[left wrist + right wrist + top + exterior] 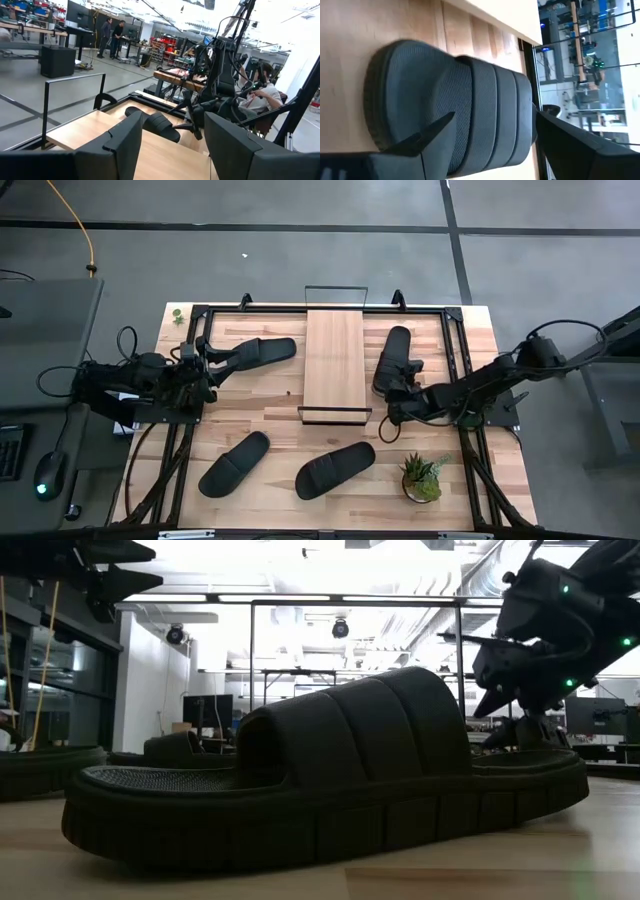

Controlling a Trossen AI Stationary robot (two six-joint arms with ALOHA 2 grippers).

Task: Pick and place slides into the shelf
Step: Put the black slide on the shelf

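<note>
The shelf point(335, 365) is a light-wood board with black wire rails at its short ends, lying mid-table. Four black slides lie soles down on the table: one left of the shelf point(255, 353), one right of it point(393, 358), two nearer point(235, 463) point(335, 470). My left gripper point(212, 360) is open at the left slide's near-left end; its wrist view point(172, 120) shows the shelf board and a black slide between the fingers, with the room beyond. My right gripper point(392, 395) is open and hovers over the right slide's point(470, 100) strap, fingers either side point(495, 114).
A small potted plant point(422, 478) stands near the table's right near corner. A black tube frame point(190, 370) rims the tabletop. In the low view one near slide point(330, 780) fills the foreground, with the right arm point(540, 630) raised behind it. People stand in the room beyond.
</note>
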